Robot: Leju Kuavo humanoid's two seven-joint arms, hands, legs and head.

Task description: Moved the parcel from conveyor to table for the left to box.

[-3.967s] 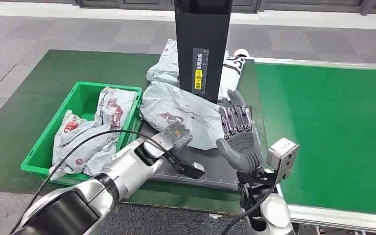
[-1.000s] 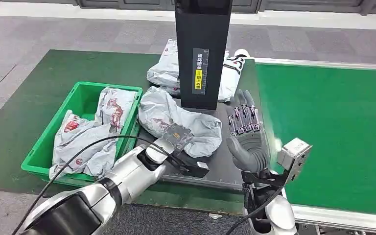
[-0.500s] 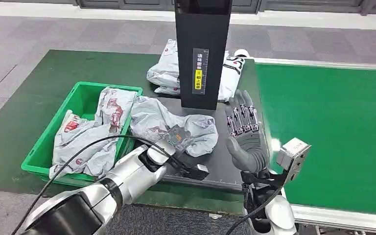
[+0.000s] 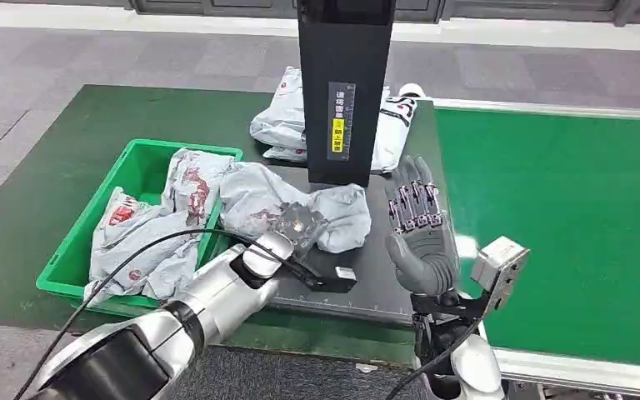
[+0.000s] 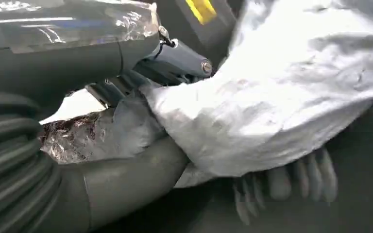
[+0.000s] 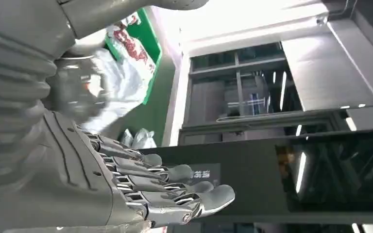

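- Since 4 s ago, the grey parcel (image 4: 296, 208) has slid off the middle of the black plate (image 4: 375, 279) toward the green bin (image 4: 75, 250); its near end now overlaps the bin's rim.
- My left hand (image 4: 293, 227) grips the parcel's crumpled edge; in the left wrist view the thumb (image 5: 126, 179) presses under the wrap (image 5: 272, 97).
- My right hand (image 4: 417, 225) is upright beside the parcel, fingers straight and apart, holding nothing, much as before.
- Hard to read: my left fingers are mostly buried in the wrap; the left wrist view is blurred.
- The black column (image 4: 342, 92) hides part of the parcels (image 4: 279, 125) behind it.
- Surface: green mat (image 4: 42, 183) under the bin, green conveyor belt (image 4: 567, 225) beyond my right hand, grey floor (image 4: 133, 50) behind.
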